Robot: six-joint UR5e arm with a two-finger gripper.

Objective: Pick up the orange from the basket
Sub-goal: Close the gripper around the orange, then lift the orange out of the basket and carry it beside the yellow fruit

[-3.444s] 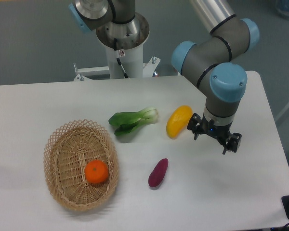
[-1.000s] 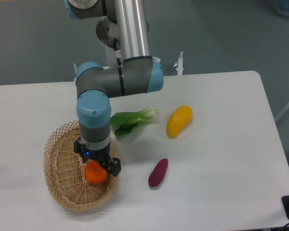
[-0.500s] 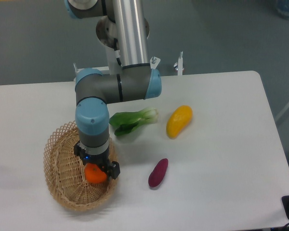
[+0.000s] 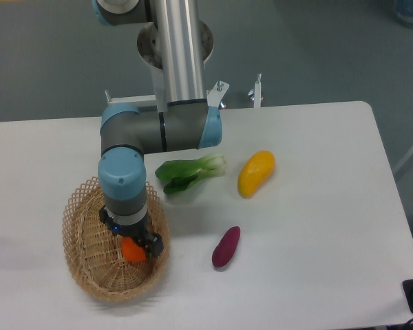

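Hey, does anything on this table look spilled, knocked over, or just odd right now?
Nothing stands out. The basket sits flat, the orange is inside it under the gripper, and the other produce lies intact on the table.

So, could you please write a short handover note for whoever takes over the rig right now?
Claw: open and still coming down over the orange in the basket. It has not clamped yet.
Orange: in the basket, right of centre, mostly hidden by the claw.
On the table outside the basket: a bok choy, a yellow fruit, a purple vegetable. None are part of the job.
Done: the arm is over the orange.
Left: finish coming down and close the grip, then lift the orange clear of the basket.
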